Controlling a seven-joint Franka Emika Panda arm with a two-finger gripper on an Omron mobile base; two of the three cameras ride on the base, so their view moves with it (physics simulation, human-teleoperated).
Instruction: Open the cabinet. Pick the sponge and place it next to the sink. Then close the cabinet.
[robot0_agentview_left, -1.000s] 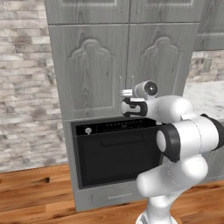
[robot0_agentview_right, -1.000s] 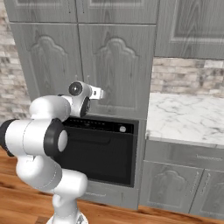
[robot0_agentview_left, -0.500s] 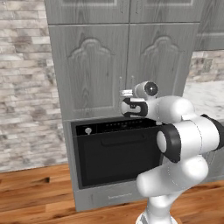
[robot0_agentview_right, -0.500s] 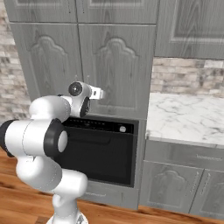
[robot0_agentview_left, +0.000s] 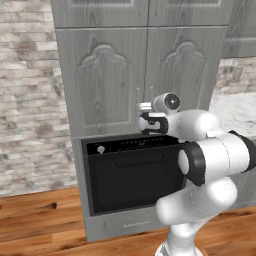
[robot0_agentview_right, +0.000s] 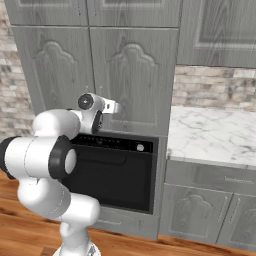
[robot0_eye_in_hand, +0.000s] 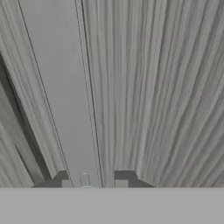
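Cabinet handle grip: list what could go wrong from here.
1. The pincer is still open at the slim handle near its lower end, with only the fingertips around it; a pull could slip off.
2. The two handles sit close together at the seam of the cabinet; a sideways drift might catch the other one.
3. The oven stands directly below the doors, so the arm may brush its top edge while swinging the door out.

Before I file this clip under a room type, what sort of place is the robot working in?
A home kitchen, by the look of it: a built-in black oven sits under a tall grey cabinet, and a marble counter runs beside them below a brick backsplash.
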